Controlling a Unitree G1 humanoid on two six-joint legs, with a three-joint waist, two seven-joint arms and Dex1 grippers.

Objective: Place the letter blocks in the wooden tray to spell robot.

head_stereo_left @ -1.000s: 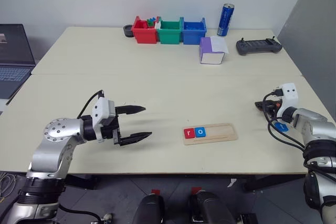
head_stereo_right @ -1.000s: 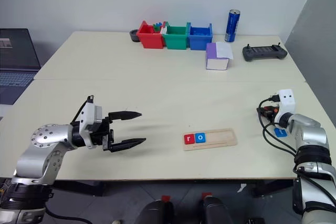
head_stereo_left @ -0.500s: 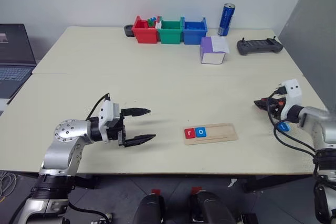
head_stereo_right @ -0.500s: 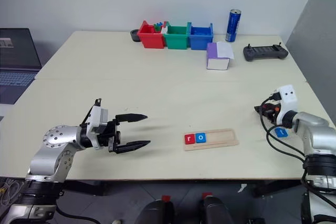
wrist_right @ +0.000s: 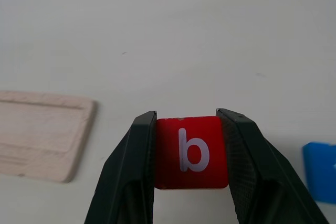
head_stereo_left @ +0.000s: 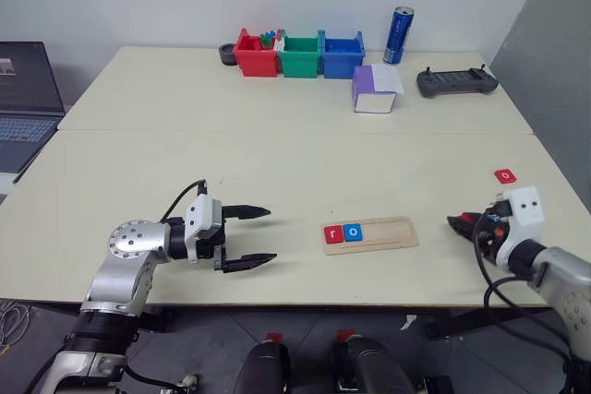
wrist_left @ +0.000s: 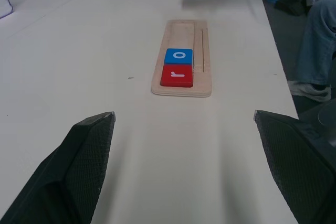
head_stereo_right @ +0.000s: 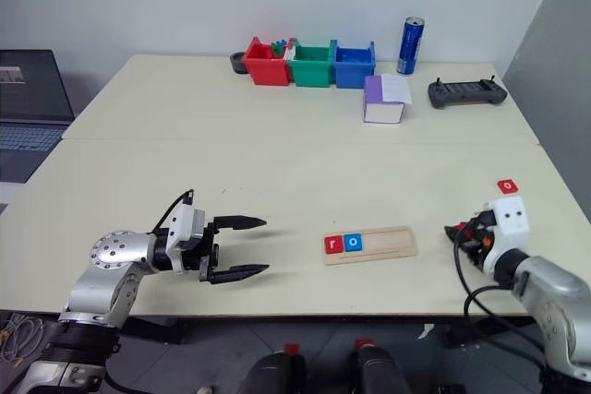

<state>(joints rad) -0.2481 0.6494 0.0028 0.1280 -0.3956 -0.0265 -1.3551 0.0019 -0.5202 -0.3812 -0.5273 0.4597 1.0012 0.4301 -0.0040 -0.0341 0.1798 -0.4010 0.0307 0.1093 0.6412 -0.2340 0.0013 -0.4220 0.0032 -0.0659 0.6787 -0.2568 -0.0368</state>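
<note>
The wooden tray (head_stereo_left: 369,233) lies near the front edge of the tabletop (head_stereo_left: 277,154), right of centre. Its left end holds two letter blocks side by side and touching: a red "r" (head_stereo_left: 332,234), then a blue "o" (head_stereo_left: 352,232). The remaining length of the groove is unfilled.

A red "b" block (wrist_right: 191,152) is clamped between the fingers of the right gripper (wrist_right: 191,153), which sits above the tabletop just beyond the tray's right end. A blue block (wrist_right: 320,179) lies flat on the tabletop beside it; its letter cannot be read. A red block (head_stereo_left: 504,175) rests near the right edge.

The left gripper (head_stereo_left: 249,237) is left of the tray, fingers spread wide and grasping nothing, pointing toward it.
</note>
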